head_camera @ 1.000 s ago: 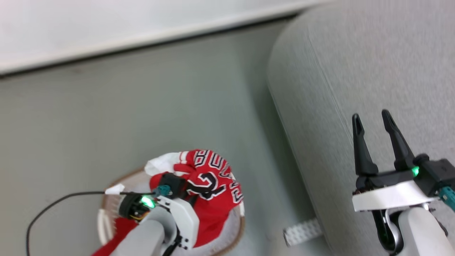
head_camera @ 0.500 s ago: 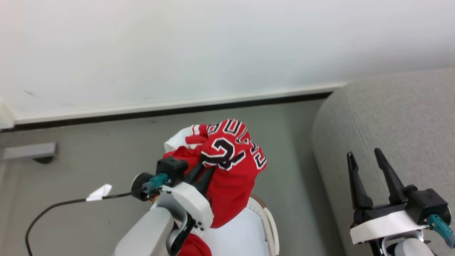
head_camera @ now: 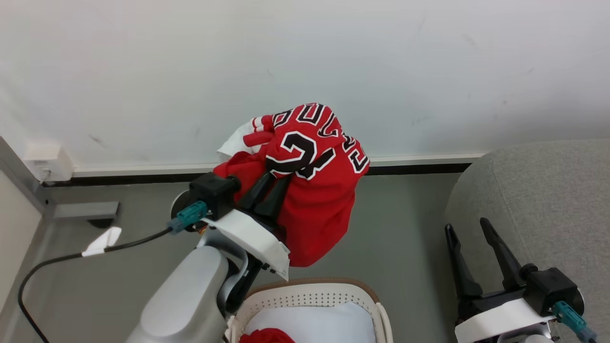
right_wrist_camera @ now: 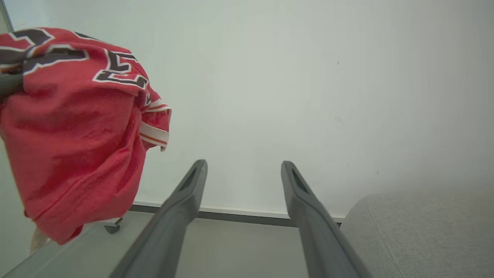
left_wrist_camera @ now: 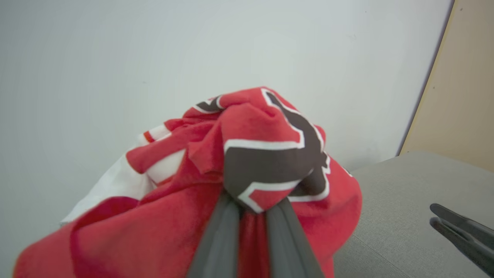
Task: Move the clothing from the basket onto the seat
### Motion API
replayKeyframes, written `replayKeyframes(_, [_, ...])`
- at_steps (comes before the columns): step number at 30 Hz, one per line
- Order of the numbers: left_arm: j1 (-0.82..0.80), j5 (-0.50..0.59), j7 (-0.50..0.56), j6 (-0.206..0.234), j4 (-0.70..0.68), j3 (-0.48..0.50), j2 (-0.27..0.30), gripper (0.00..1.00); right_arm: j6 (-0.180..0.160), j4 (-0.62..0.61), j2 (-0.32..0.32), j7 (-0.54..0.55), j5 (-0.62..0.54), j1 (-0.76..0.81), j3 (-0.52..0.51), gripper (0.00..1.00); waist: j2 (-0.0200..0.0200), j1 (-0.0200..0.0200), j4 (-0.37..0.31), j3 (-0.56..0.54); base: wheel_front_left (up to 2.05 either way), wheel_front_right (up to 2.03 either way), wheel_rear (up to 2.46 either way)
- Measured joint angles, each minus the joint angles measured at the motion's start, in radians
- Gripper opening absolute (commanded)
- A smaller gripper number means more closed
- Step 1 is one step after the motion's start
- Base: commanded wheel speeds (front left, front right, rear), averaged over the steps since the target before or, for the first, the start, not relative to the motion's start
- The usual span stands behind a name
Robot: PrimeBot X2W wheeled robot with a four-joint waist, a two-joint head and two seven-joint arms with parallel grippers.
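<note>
A bright red garment (head_camera: 314, 205) with black-and-white numerals hangs bunched in the air in front of the wall, with my left gripper (head_camera: 274, 178) shut on it. Up close in the left wrist view, its folds (left_wrist_camera: 247, 154) are pinched between the two dark fingers (left_wrist_camera: 218, 235). Below it stands the cream basket (head_camera: 314, 297), holding a white cloth and a scrap of red cloth (head_camera: 267, 337). The grey seat (head_camera: 548, 200) lies at the right. My right gripper (head_camera: 467, 226) stands open beside the seat's edge, nothing between its fingers (right_wrist_camera: 185, 204).
A white wall with a dark baseboard (head_camera: 414, 167) runs across the back. A black cable with a white tag (head_camera: 100, 240) trails from my left wrist. A wall socket (head_camera: 45, 164) and a grey bracket (head_camera: 83, 209) sit at the left.
My left gripper has lifted the red garment out of the basket and up in front of the wall. The camera has tilted up, so the basket and seat sit lower in view.
</note>
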Motion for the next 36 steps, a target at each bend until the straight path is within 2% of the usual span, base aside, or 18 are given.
replayKeyframes(15, [0.026, -0.024, 0.024, 0.021, -0.050, -0.005, 0.012, 0.00, 0.000, 0.003, -0.023, 0.000, 0.041, 0.001, 0.091, 1.00, 0.0000, 0.0001, 0.016, -0.005, 0.00, 0.00, 0.00])
replayKeyframes(18, [0.033, -0.026, 0.024, 0.021, -0.049, -0.014, 0.009, 0.00, 0.000, 0.003, -0.020, 0.000, 0.157, 0.000, 0.156, 1.00, 0.0001, 0.0001, 0.020, -0.009, 0.00, 0.00, 0.00])
replayKeyframes(22, [0.039, -0.028, 0.024, 0.017, -0.047, -0.035, -0.004, 0.00, 0.000, 0.000, -0.059, 0.000, 0.256, -0.038, 0.296, 1.00, 0.0001, 0.0001, 0.035, -0.014, 0.00, 0.00, 0.00])
replayKeyframes(33, [0.046, -0.053, 0.026, 0.002, -0.053, -0.125, -0.048, 0.00, 0.000, 0.085, -0.126, 0.000, 0.490, -0.175, 0.486, 1.00, 0.0001, 0.0002, 0.131, -0.027, 0.00, 0.00, 0.00])
replayKeyframes(36, [0.045, -0.062, 0.030, -0.002, -0.055, -0.153, -0.059, 0.00, 0.000, 0.105, -0.137, 0.000, 0.604, -0.198, 0.561, 1.00, 0.0000, 0.0002, 0.164, -0.029, 0.00, 0.00, 0.00])
